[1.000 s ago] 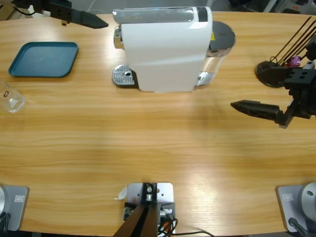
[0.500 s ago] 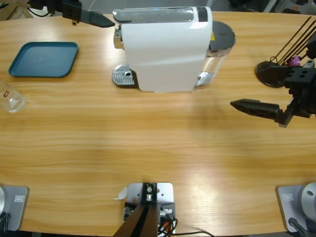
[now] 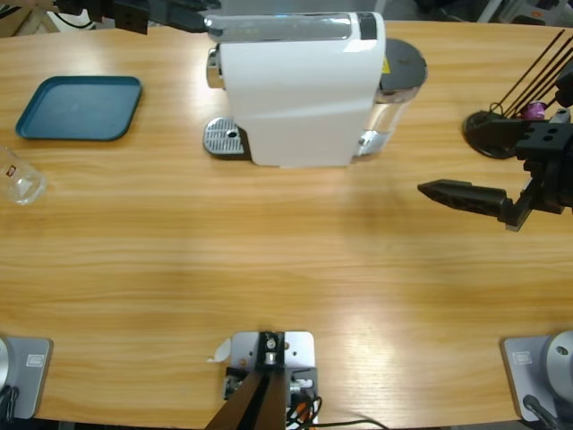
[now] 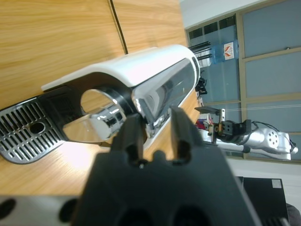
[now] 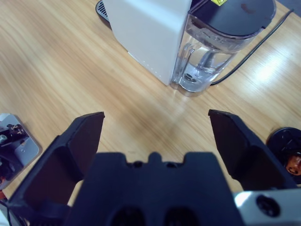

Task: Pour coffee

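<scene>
Two black-jawed grippers flank the white boxy coffee machine (image 3: 300, 85) — the left gripper (image 3: 199, 20), jaws narrowly parted, at its lever end; the right gripper (image 3: 430, 190), jaws spread wide, off its clear water tank (image 5: 207, 56). In front of the teal tray (image 3: 81, 107) sits a clear glass (image 3: 18, 179).

coffee machine (image 3: 300, 90): white | tray (image 3: 81, 107): teal | table (image 3: 269, 260): light wood grain

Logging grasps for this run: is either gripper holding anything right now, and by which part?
Nothing is held. The left gripper is at the coffee machine lever without gripping it; the right gripper is open over bare table.
</scene>
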You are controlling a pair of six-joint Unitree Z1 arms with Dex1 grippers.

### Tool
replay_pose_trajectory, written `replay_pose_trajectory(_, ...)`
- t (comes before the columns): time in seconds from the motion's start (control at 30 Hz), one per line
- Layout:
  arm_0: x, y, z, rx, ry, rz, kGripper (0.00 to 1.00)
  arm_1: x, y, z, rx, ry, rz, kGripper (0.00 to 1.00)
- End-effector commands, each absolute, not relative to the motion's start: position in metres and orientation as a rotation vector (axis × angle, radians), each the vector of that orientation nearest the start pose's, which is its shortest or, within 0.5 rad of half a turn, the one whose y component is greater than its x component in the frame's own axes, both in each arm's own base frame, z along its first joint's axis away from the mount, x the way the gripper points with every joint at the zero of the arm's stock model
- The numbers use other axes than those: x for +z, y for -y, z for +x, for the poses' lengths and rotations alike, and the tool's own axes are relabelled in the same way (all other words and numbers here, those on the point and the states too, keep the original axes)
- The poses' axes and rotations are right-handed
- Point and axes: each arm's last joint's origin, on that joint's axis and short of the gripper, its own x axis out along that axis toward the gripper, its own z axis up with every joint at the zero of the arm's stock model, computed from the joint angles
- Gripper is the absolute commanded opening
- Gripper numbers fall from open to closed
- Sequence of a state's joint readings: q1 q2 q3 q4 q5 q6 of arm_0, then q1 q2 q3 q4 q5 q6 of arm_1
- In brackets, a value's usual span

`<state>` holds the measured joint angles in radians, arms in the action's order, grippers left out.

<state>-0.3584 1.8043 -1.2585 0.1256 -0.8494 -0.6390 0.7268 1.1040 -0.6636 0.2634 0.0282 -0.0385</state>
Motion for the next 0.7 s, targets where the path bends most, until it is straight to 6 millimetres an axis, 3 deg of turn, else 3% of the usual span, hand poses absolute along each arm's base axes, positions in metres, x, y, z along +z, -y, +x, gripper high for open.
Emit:
replay_pose_trajectory(0.03, 0.293, 0.175, 0.345, -0.928, -1.119, -0.723, 0.015, 0.284, -0.102, 0.116, 0.702, -0.708, -0.290, 1.000)
replay_pose_trajectory(0.4, 0.305, 0.172, 0.340, -0.922, -1.068, -0.695, 0.000, 0.285, -0.101, 0.115, 0.702, -0.702, -0.288, 1.000)
replay_pose_trajectory(0.7, 0.350, 0.172, 0.334, -0.995, -0.935, -0.715, 0.000, 0.285, -0.101, 0.115, 0.702, -0.702, -0.288, 1.000)
